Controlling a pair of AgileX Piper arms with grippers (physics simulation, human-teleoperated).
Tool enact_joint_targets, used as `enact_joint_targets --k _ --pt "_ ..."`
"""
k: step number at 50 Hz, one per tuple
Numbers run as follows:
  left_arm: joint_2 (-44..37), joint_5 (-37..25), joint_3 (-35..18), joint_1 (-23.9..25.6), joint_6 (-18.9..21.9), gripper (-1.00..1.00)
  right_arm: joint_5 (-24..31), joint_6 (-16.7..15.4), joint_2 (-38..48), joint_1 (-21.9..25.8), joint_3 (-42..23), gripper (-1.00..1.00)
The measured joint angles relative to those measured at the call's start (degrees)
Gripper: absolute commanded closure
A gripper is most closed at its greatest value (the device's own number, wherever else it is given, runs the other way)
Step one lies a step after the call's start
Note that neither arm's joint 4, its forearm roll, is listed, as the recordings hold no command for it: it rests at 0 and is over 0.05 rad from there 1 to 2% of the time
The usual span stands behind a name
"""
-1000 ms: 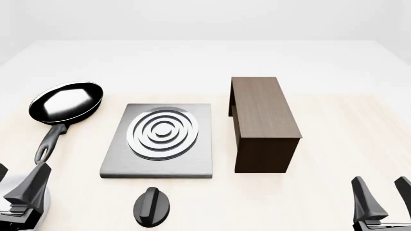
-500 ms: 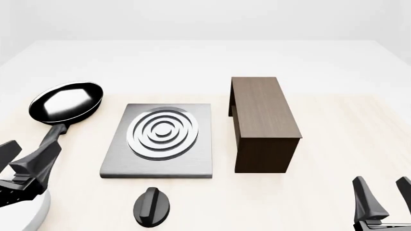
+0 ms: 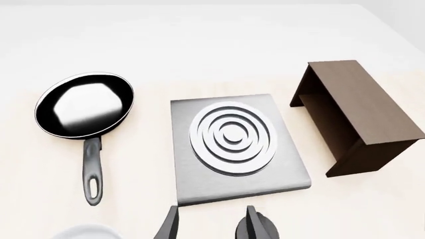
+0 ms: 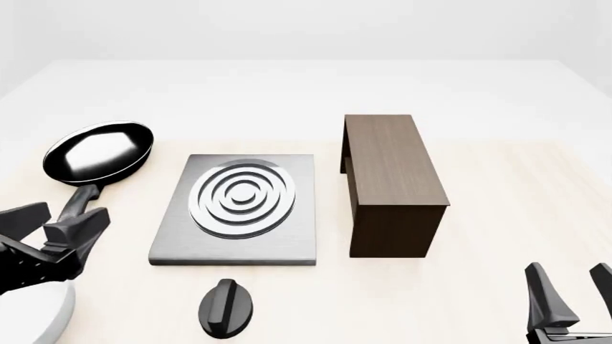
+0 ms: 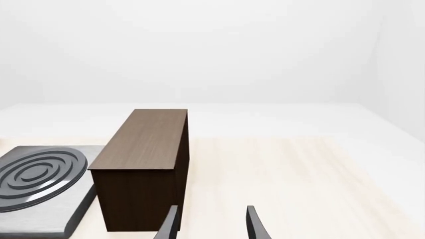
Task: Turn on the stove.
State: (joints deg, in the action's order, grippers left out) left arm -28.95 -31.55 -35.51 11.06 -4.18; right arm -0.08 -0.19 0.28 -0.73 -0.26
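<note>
The stove is a square grey metal plate (image 4: 182, 244) with a silver ring burner (image 4: 242, 197), lying at the table's middle left. Its black round knob (image 4: 226, 308) lies apart, just in front of the plate. My left gripper (image 4: 62, 215) is open and empty, raised left of the plate over the pan's handle, well left of the knob. Its wrist view shows the plate (image 3: 192, 189) beyond the fingertips (image 3: 169, 226). My right gripper (image 4: 574, 290) is open and empty at the front right, far from the knob. The right wrist view shows the plate (image 5: 47, 206) at its edge.
A black frying pan (image 4: 99, 152) with a long handle lies left of the stove. A dark brown wooden cabinet (image 4: 392, 175) stands right of the stove, and stands in the left part of the right wrist view (image 5: 143, 164). A white rounded shape (image 4: 48, 315) sits at the front left.
My left gripper has risen and moved forward and a little right, from the front left corner to beside the pan's handle. The right gripper has not moved.
</note>
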Motion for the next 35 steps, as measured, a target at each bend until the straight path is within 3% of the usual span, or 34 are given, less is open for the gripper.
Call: enact_joint_targets --k 18,35 --pt "-7.78 -1.77 -0.21 6.94 -6.9 -1.0 -0.01 0.0 -0.01 0.01 0.0 -1.0" --pt "-9.23 -2.2 0.13 6.89 -6.17 -1.0 -0.01 0.01 -0.01 0.02 0.0 -1.0"
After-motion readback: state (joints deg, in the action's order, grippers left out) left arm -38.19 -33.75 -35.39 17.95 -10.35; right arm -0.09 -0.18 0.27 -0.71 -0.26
